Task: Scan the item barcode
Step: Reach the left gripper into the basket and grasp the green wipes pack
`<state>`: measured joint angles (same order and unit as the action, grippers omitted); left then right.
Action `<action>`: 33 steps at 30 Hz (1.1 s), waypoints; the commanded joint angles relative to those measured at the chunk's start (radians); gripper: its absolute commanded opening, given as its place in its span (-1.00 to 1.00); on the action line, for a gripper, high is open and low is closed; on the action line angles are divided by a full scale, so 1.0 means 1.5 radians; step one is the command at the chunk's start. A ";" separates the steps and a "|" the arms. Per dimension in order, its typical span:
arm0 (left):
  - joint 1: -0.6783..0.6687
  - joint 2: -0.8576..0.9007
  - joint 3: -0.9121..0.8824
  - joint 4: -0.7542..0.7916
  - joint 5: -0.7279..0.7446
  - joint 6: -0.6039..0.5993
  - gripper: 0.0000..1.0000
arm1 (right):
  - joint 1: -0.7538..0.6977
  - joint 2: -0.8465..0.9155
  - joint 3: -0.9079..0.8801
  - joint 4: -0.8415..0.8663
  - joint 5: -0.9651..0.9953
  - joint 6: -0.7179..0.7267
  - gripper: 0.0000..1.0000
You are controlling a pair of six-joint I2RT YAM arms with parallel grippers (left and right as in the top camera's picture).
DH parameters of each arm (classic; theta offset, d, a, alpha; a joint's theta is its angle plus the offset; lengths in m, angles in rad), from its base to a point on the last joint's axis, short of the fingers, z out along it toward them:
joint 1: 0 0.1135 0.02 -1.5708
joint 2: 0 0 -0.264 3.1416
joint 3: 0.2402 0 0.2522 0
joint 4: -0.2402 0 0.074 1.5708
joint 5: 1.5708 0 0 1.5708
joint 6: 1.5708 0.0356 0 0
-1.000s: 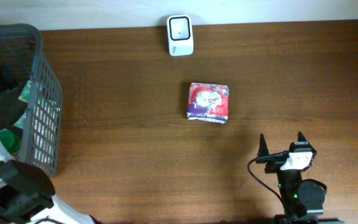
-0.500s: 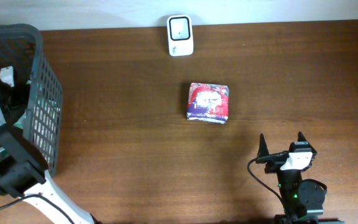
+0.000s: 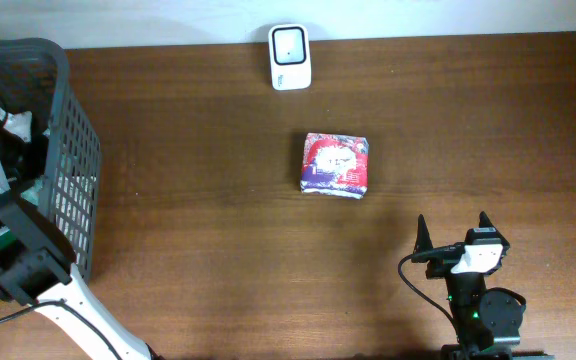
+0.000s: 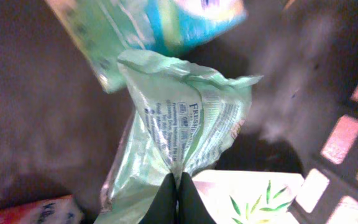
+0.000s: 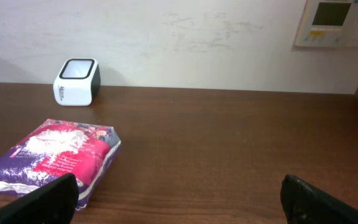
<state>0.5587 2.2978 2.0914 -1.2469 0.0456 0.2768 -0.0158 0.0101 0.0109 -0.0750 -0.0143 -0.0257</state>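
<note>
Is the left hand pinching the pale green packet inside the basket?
Yes, the left wrist view shows the left hand closed tight on a fold of the pale green packet.

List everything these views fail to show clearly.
- Left wrist: the print on the pale green plastic packet, pinched by the left fingers, is blurred; no barcode is readable.
- Overhead: the contents of the dark grey mesh basket are covered by the left arm and cut off by the frame edge.
- Overhead and right wrist: the underside of the purple and red packet is hidden; no barcode shows.
</note>
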 commanded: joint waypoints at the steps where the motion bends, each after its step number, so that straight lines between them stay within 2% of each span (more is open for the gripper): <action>1: 0.004 -0.012 0.152 -0.056 0.008 -0.125 -1.00 | 0.006 -0.004 -0.004 -0.004 0.008 0.003 0.97; 4: 0.006 -0.047 0.292 -0.102 0.008 -0.238 -1.00 | 0.006 -0.004 -0.004 -0.004 0.008 0.003 0.97; 9: 0.006 -0.154 0.319 -0.104 0.013 -0.250 -1.00 | 0.006 -0.004 -0.004 -0.004 0.008 0.003 0.97; 13: 0.006 -0.166 0.307 -0.107 0.012 -0.263 -0.96 | 0.006 -0.004 -0.004 -0.004 0.008 0.003 0.97; 14: 0.006 -0.166 0.293 -0.106 0.003 -0.263 -0.58 | 0.006 -0.004 -0.004 -0.004 0.008 0.003 0.97; 15: 0.006 -0.166 0.272 -0.100 -0.021 -0.263 0.03 | 0.006 -0.004 -0.004 -0.004 0.008 0.003 0.97; 16: 0.006 -0.166 0.236 -0.090 -0.060 -0.263 0.90 | 0.006 -0.004 -0.004 -0.004 0.008 0.003 0.97; 18: 0.006 -0.166 0.151 -0.059 -0.095 -0.261 0.97 | 0.006 -0.004 -0.004 -0.004 0.008 0.003 0.97; 21: 0.006 -0.166 -0.021 0.075 -0.116 -0.262 0.99 | 0.006 -0.004 -0.004 -0.004 0.008 0.003 0.97; 25: 0.009 -0.166 -0.118 0.196 -0.116 -0.264 0.94 | 0.006 -0.004 -0.004 -0.004 0.008 0.003 0.97; 27: 0.012 -0.164 -0.132 0.221 -0.116 -0.264 0.86 | 0.006 -0.004 -0.004 -0.005 0.008 0.003 0.97; 28: 0.014 -0.162 -0.132 0.226 -0.116 -0.264 0.74 | 0.006 -0.004 -0.004 -0.004 0.008 0.003 0.97; 33: 0.021 -0.099 -0.133 0.209 -0.115 -0.264 0.83 | 0.006 -0.004 -0.004 -0.004 0.008 0.003 0.97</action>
<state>0.5831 2.0724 1.8980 -0.9154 -0.1173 -0.1211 -0.0158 0.0101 0.0109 -0.0750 -0.0143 -0.0261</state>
